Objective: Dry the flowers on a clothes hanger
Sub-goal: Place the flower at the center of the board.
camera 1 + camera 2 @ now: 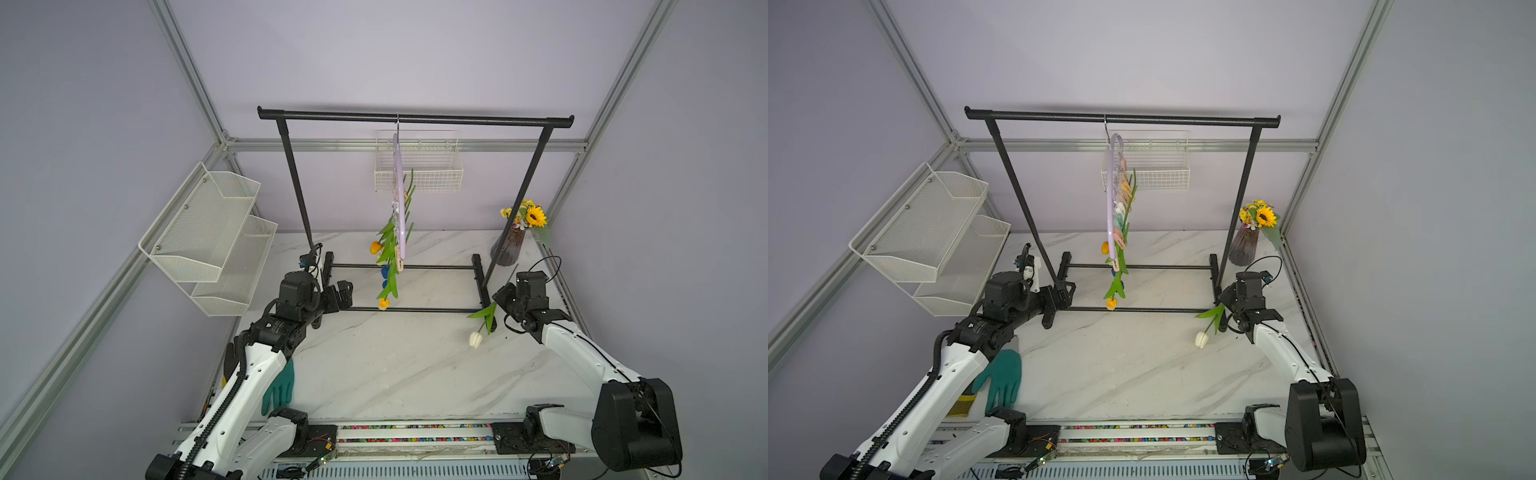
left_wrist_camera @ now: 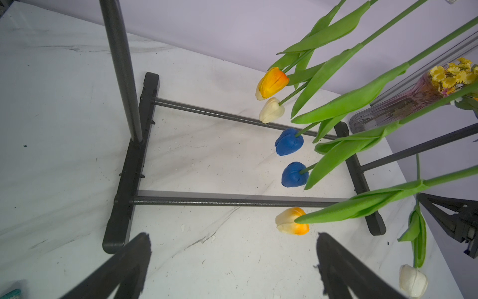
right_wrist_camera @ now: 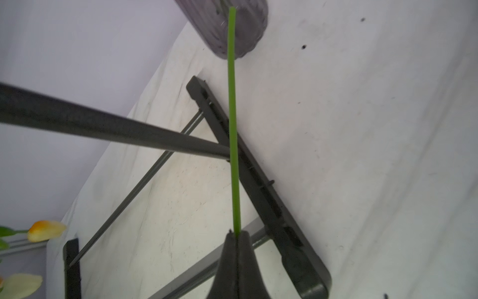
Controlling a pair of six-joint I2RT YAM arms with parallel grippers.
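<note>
left jaws apart | right jaws clamped on green stem of cream tulip (image 1: 476,339) (head down)

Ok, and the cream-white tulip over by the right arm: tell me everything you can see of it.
The white tulip looks artificial: closed cream-white head, thin green stem, long green leaves partway up. It hangs head down, low over the marble table; whether the head touches it cannot be told. The right gripper is shut on the stem near the leaves, with a long bare length of stem sticking out past its fingertips. It is not clipped to the clothes hanger.
</note>
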